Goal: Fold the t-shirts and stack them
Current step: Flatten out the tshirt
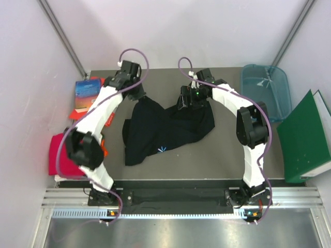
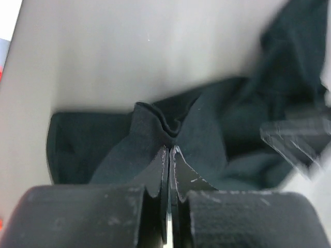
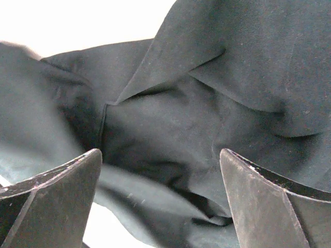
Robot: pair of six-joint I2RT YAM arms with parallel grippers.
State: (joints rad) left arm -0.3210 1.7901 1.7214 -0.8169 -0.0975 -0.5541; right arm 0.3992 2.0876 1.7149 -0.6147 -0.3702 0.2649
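The large black t-shirt lies crumpled in the middle of the grey table. My left gripper is at the shirt's far left corner. In the left wrist view it is shut, with a raised fold of the black t-shirt pinched at its tips. My right gripper hovers over the shirt's far right part. In the right wrist view it stands wide open above rumpled folds of the black t-shirt, with nothing held. The crimson-pink t-shirt sits folded at the table's left edge.
A blue book and a flat red sheet lie at the far left. A translucent blue bin stands at the far right corner, and a green binder leans beside the table's right edge.
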